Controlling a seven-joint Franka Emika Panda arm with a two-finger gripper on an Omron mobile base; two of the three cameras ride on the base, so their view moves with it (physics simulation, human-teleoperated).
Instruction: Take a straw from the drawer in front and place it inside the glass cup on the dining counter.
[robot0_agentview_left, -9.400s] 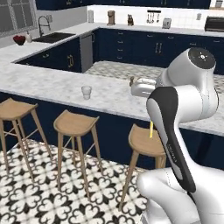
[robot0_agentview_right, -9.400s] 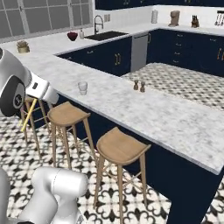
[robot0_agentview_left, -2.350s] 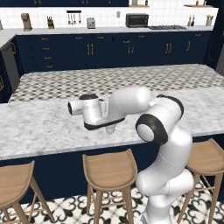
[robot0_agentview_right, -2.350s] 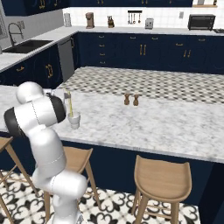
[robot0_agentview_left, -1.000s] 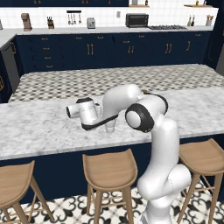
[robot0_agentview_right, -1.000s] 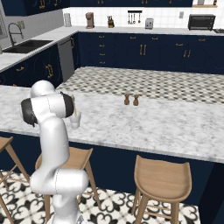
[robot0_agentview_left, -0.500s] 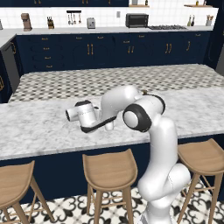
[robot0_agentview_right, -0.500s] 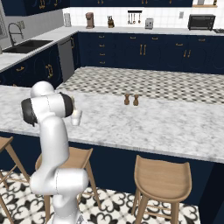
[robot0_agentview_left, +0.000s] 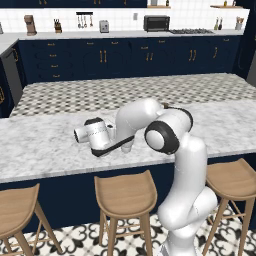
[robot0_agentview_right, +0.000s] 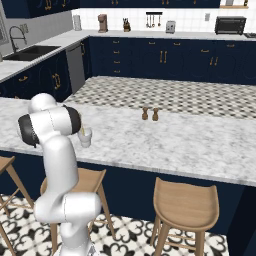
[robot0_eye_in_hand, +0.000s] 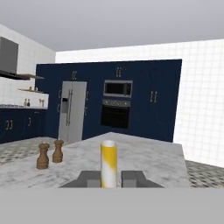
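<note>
**Yellow straw between slightly open fingers at the cup, on the dining counter**

Yellow straw (robot0_eye_in_hand: 108, 162) stands upright between the two dark finger tips in the hand view, jaws slightly open around it; gripper (robot0_eye_in_hand: 109, 178) sits at the bottom edge. In the right base view a short yellow sliver of the straw (robot0_agentview_right: 81, 131) shows at the glass cup's (robot0_agentview_right: 85, 138) rim, by the arm's dark joint; whether its tip is inside the cup I cannot tell. In the left base view the cup (robot0_agentview_left: 127, 146) is mostly hidden behind the forearm and the hand lies sideways, so the fingers can't be made out there.

Cup stands on the dining counter (robot0_agentview_left: 45, 145), near its front edge, above the wooden stools (robot0_agentview_left: 125, 186). Two brown wooden shakers (robot0_agentview_right: 150, 114) stand side by side, well apart from the cup; hand view has them at left (robot0_eye_in_hand: 49, 153). Hand view also catches a steel fridge (robot0_eye_in_hand: 71, 111) and wall oven (robot0_eye_in_hand: 116, 110) beyond the slab's far end.
</note>
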